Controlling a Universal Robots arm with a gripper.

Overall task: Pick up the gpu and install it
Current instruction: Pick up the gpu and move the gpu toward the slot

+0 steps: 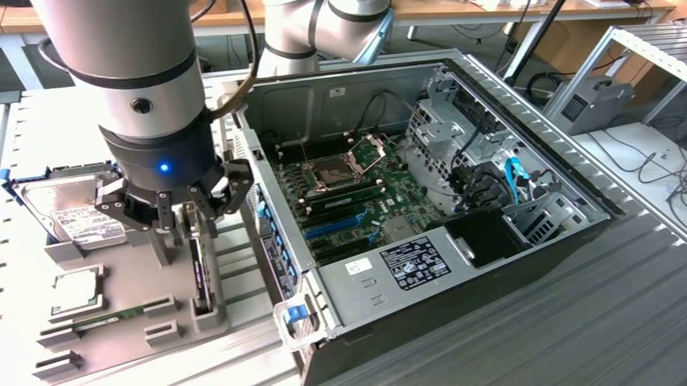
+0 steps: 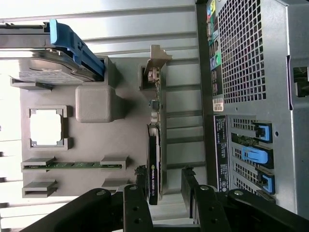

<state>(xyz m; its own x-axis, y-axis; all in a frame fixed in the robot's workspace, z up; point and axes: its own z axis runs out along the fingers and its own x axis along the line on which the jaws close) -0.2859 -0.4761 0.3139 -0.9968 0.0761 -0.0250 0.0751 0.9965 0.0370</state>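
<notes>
**Gripper poised over the card**

The gripper (image 1: 177, 213) hangs with its jaws wide and nothing held. The gpu (image 1: 201, 273) stands on edge in the grey holder (image 1: 118, 322), just below the fingertips. To my eye, a good grab needs a straight, centred descent, clamping the card's flat faces and staying away from its metal bracket (image 2: 159, 55)

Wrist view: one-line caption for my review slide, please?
Open gripper poised above the gpu, which stands on edge in the gray fixture beside the computer case.
</notes>
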